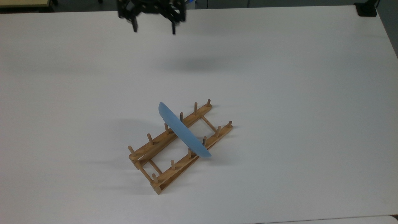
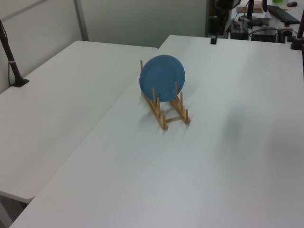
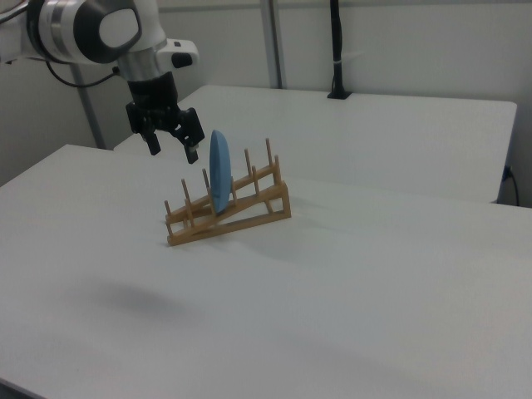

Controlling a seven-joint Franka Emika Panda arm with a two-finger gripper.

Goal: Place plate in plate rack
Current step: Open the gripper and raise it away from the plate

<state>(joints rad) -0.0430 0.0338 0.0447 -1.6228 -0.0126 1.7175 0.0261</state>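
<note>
Where the plate [image 1: 184, 132] stands on edge in the rack [image 1: 161, 185], we see it lodged between pegs about midway along the two rails, leaning a little rather than perfectly upright. From the left view its round blue face [image 2: 162, 78] is turned toward the camera, with two pegs rising in front of it; from the right view it appears edge-on [image 3: 219, 171], a thin blue sliver between the wooden uprights [image 3: 229, 208]. We find the rack resting on the white table [image 1: 298, 93], set diagonally in the top view, its lower end toward the top view's right. We see the gripper [image 1: 154, 30] at the upper edge of the top view, well apart from the plate and hanging above the table, its fingers [image 1: 135, 26] spread with nothing between them. The right view shows it [image 3: 173, 151] beside the plate on the right view's left, held up in the air, jaws likewise parted and empty. Whether the plate's lower rim touches the table between the rails we cannot tell. A soft shadow [image 1: 192, 65] lies on the table beyond the rack.
</note>
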